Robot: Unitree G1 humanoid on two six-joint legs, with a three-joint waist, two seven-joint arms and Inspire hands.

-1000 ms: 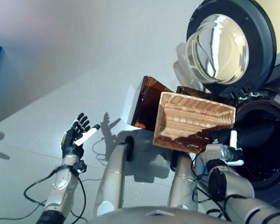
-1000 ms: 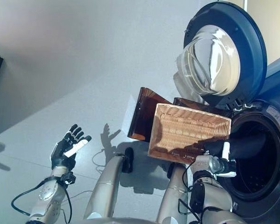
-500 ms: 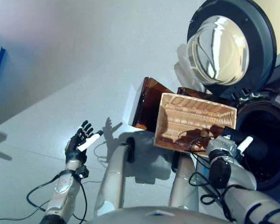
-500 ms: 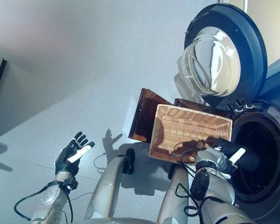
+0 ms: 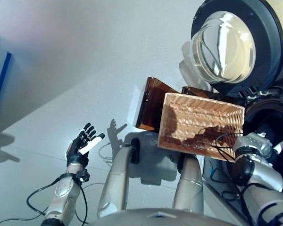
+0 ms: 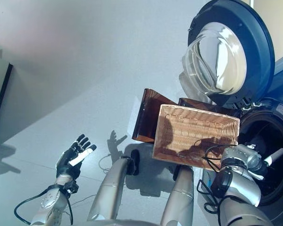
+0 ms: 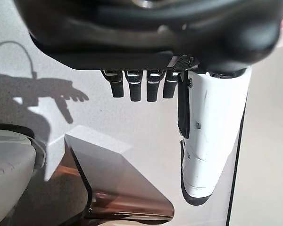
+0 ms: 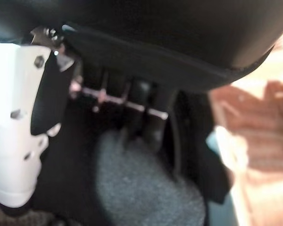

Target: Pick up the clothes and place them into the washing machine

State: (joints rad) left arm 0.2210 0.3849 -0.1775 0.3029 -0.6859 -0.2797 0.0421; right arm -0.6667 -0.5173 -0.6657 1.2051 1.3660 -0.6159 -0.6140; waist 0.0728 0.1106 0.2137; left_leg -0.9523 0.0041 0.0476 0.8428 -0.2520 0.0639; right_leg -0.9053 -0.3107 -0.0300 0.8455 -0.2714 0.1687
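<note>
My right hand (image 5: 260, 142) is at the mouth of the washing machine drum (image 6: 269, 136), with its white thumb sticking out toward the opening. In the right wrist view its fingers (image 8: 141, 108) curl down onto a dark grey cloth (image 8: 146, 188) inside the dark drum. The wicker basket (image 5: 203, 123) lies tilted on the dark brown box (image 5: 148, 104) beside the machine, with no clothes showing in it. My left hand (image 5: 82, 144) is open and empty, held over the floor at the lower left.
The round machine door (image 5: 233, 42) stands swung open above the basket. Pale grey floor (image 5: 61, 84) spreads to the left. A dark blue edge (image 5: 1, 80) runs along the far left.
My right hand has moved right from the basket's near edge into the drum mouth, taking the dark cloth with it. The left hand has hardly moved. The camera has shifted slightly.
</note>
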